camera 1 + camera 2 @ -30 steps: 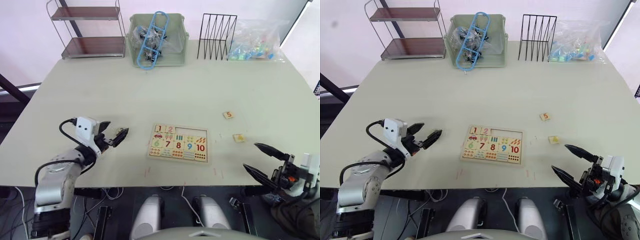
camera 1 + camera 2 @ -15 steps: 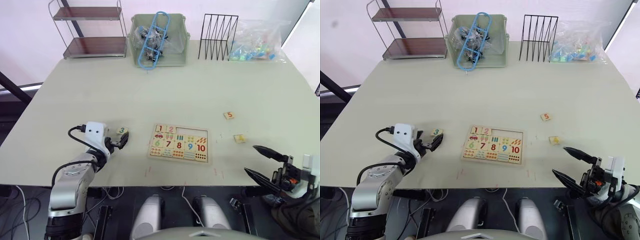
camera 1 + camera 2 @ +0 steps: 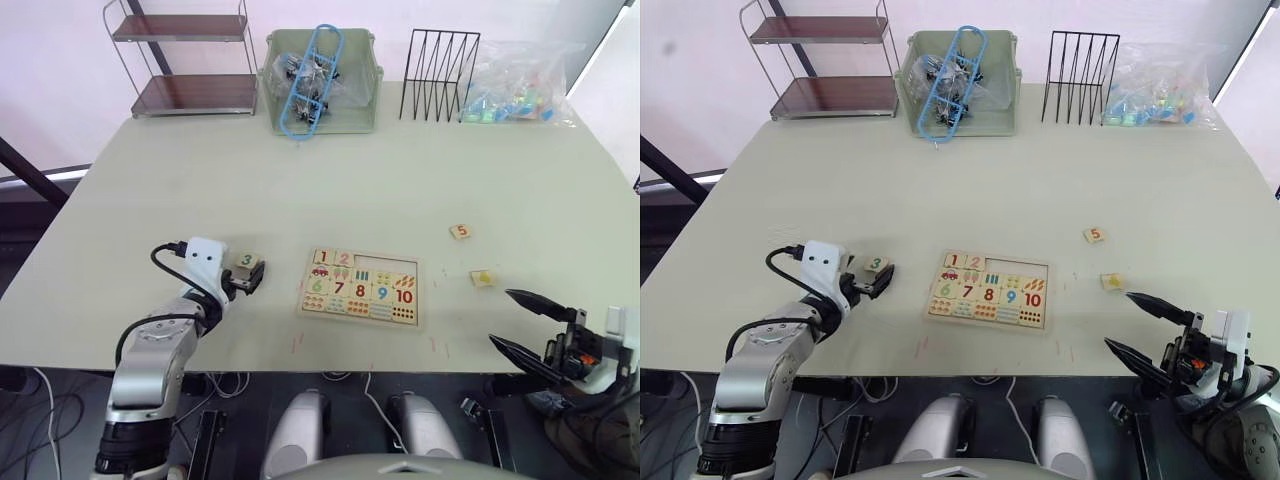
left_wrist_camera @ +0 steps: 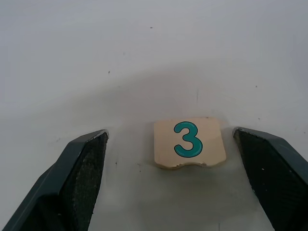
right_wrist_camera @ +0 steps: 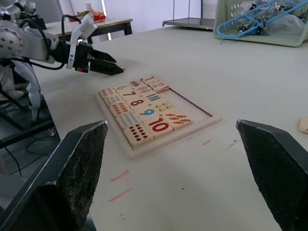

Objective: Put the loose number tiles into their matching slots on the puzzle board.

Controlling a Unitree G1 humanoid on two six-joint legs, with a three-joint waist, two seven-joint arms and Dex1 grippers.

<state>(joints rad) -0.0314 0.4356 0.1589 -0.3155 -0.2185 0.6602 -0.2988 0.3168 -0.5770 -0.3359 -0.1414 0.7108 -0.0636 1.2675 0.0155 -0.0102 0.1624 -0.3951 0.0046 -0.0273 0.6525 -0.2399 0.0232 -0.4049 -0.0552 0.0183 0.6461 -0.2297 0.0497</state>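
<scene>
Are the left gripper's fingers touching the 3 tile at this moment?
Apart. In the left wrist view the 3 tile lies flat on the table between the open left gripper's fingers, with bare table showing on both sides of it.

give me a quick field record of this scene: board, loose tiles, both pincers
board: puzzle board on the table, 1 and 2 seated in the top row, three slots to their right empty
tile 3: flat on the table, left of the board, between the left pincer's fingers, untouched
tile 5: right of the board
third tile: right of the board, digit unreadable
left pincer: open, straddling tile 3
right pincer: open, over the table's near right part
</scene>
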